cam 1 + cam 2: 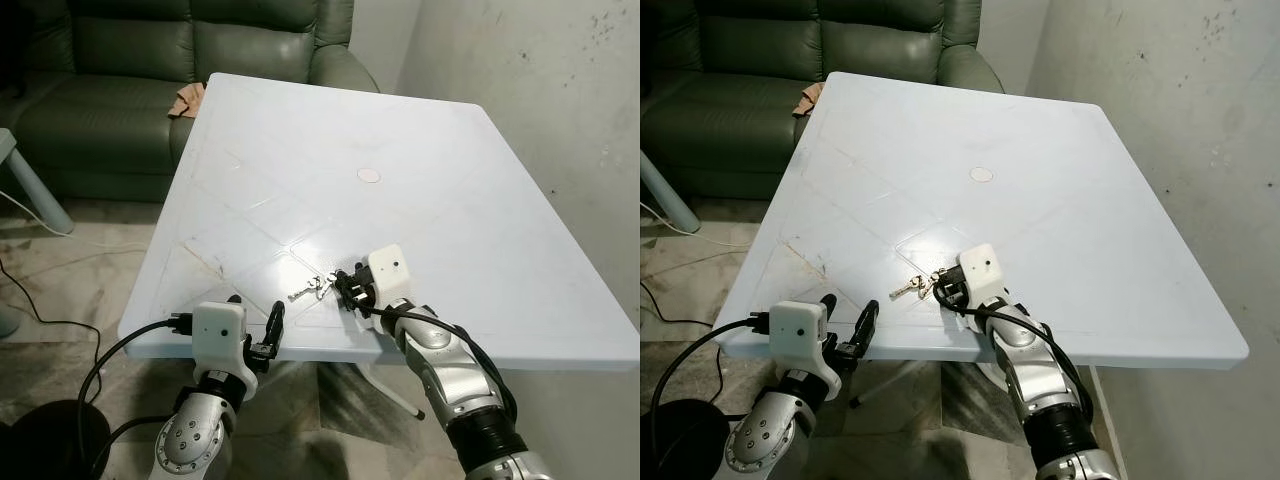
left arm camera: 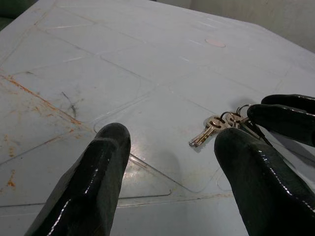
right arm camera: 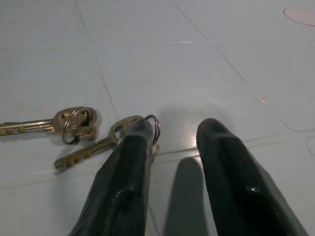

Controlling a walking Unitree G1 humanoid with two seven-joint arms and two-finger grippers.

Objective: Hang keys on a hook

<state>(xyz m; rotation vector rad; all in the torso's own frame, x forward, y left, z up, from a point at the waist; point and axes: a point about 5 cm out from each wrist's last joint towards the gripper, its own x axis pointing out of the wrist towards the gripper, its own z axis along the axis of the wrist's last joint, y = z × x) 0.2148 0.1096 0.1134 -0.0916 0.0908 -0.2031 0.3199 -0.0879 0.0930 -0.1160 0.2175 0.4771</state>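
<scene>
Left eye view: a pale blue plastic table (image 1: 470, 180) stood before a green sofa (image 1: 150, 70). The keys (image 1: 310, 289) lay flat near the table's front edge. The right gripper (image 1: 346, 288) rested on the table just to their right, so the keys lay to its left. The left gripper (image 1: 262, 340) hovered at the table's front edge, farther from the keys, so the right arm was nearer. No hook could be made out.

Right eye view: the same layout, with the keys' blades pointing toward the robot's left, away from the right gripper.

Left wrist view: the left gripper's 2 fingers (image 2: 88, 187) stood wide apart, holding nothing. The keys lay ahead of them on the table, partly covered by a black finger of the right gripper.

Right wrist view: the right gripper's fingers were parted, empty, with 1 fingertip (image 3: 140, 129) touching the key ring (image 3: 155, 129). 2 brass keys showed; the leftmost was cut off by the frame.
</scene>
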